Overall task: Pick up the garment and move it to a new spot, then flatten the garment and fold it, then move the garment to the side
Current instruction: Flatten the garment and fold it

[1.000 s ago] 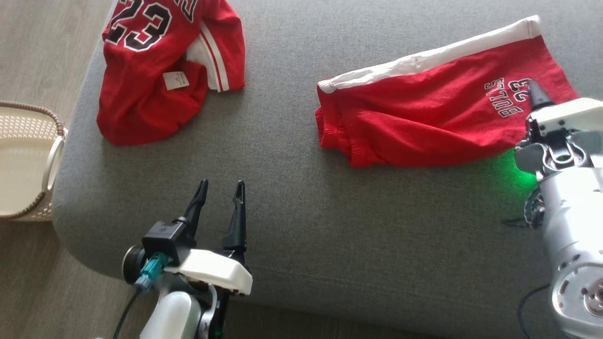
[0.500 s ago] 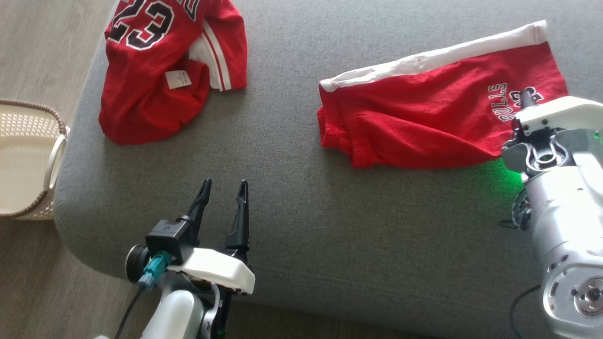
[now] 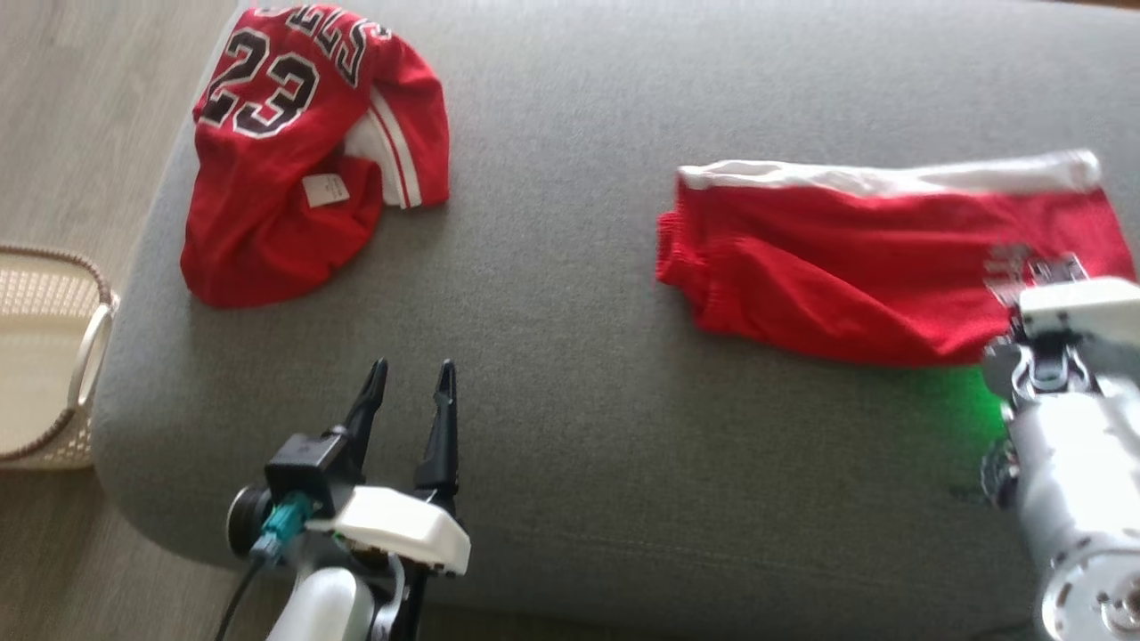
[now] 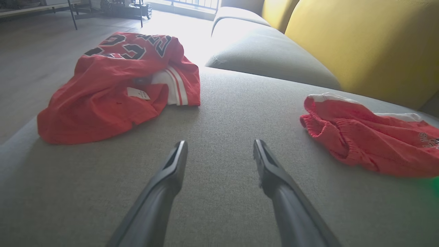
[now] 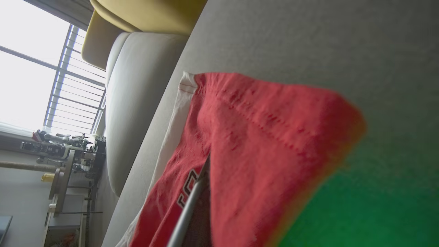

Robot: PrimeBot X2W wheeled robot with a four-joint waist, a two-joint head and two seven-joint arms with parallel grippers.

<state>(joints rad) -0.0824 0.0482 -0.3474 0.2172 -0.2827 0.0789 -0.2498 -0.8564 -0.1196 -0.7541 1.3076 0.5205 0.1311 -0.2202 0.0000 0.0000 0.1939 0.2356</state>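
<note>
Right gripper (image 5: 205, 164) fingers pressed together, pinching the red shorts (image 3: 846, 276) at right of frame (folded, it seems); left gripper (image 3: 411, 369) spread, empty, lower left. Likely the move-aside step: next, drag clear along the sofa (image 3: 570, 427), then release.

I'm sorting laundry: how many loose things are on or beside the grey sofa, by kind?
jersey: 1
shorts: 1
basket: 1
Total: 3
</note>
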